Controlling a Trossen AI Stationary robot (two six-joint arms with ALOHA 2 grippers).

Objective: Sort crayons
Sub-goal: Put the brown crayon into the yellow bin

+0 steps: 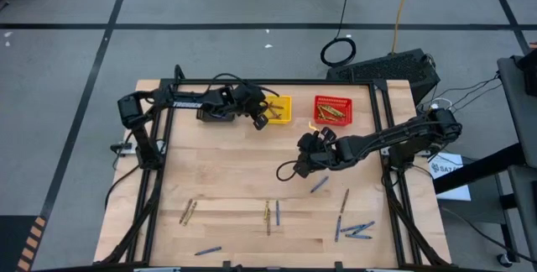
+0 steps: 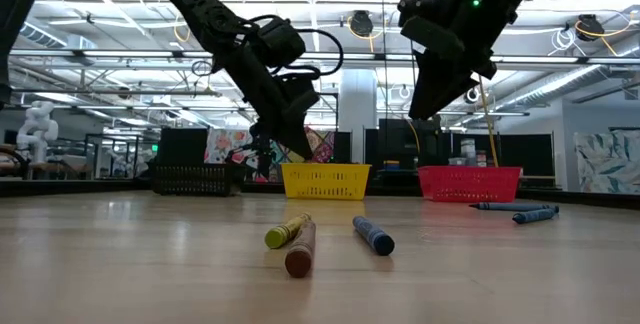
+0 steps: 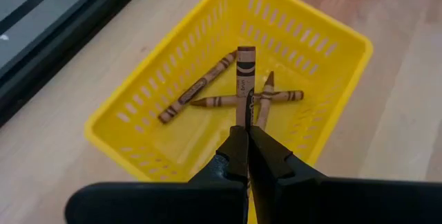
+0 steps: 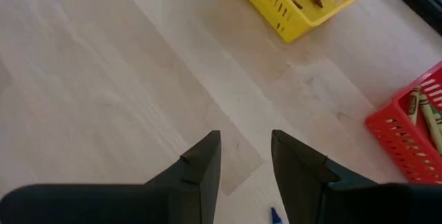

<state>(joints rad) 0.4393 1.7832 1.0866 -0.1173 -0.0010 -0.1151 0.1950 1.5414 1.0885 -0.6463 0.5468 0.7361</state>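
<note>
Loose crayons (image 2: 300, 244) await sorting on the worktop (image 1: 235, 188) — left gripper (image 3: 247, 117) clamps a brown crayon (image 3: 245, 68) above the yellow basket (image 3: 331, 41), ready to drop; right gripper (image 4: 245, 148) hangs apart.

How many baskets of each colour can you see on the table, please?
Yellow basket: 1
Red basket: 1
Black basket: 1
Total: 3
</note>
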